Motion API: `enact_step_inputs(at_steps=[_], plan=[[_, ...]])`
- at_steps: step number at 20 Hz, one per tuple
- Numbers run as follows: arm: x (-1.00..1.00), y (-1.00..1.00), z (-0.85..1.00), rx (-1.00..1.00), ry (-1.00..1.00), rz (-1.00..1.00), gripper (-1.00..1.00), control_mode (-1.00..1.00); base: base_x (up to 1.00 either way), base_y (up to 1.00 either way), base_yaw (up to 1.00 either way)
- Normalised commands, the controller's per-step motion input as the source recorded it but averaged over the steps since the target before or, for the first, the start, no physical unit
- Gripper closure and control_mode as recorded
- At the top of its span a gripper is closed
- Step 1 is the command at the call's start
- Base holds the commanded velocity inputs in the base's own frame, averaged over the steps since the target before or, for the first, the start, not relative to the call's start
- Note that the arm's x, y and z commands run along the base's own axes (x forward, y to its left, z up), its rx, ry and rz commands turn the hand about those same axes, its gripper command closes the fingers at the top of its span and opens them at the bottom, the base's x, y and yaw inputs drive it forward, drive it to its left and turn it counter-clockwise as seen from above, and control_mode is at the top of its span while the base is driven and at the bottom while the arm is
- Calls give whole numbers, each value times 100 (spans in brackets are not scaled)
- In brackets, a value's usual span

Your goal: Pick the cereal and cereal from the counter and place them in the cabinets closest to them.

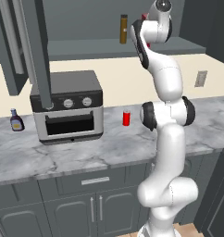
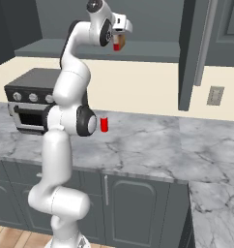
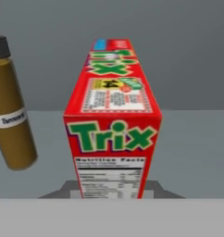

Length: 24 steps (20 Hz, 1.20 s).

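The red and green cereal box [image 3: 115, 120] with a white lower part stands between my fingers in the hand view, seen from its narrow side. My gripper [image 3: 112, 192] is shut on it, high up inside the open wall cabinet, over the grey inner shelf [image 3: 192, 148]. From the right base view the gripper [image 2: 120, 35] sits at shelf height with a red bit of the box [image 2: 117, 47] under it. The slim red and yellow-orange box is out of view. The marble counter [image 1: 109, 143] lies far below.
A brown bottle [image 3: 9, 106] with a dark cap stands on the shelf close to the box's left. Open cabinet doors [image 1: 40, 51] [image 2: 189, 53] hang on both sides. On the counter are a toaster oven [image 1: 67, 106], a small red can [image 1: 126, 118] and a sauce bottle [image 1: 15, 121].
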Motion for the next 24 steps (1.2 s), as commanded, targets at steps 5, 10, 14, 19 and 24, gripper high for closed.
enact_step_inputs(at_steps=[5,10,14,19,24], plan=[[28,-6,0,0,0,0,100,-100,0,0,0],[24,-5,0,0,0,0,100,-100,0,0,0],[19,-4,0,0,0,0,100,-100,0,0,0],[14,-3,0,0,0,0,100,-100,0,0,0],[7,-1,0,0,0,0,100,-100,0,0,0]])
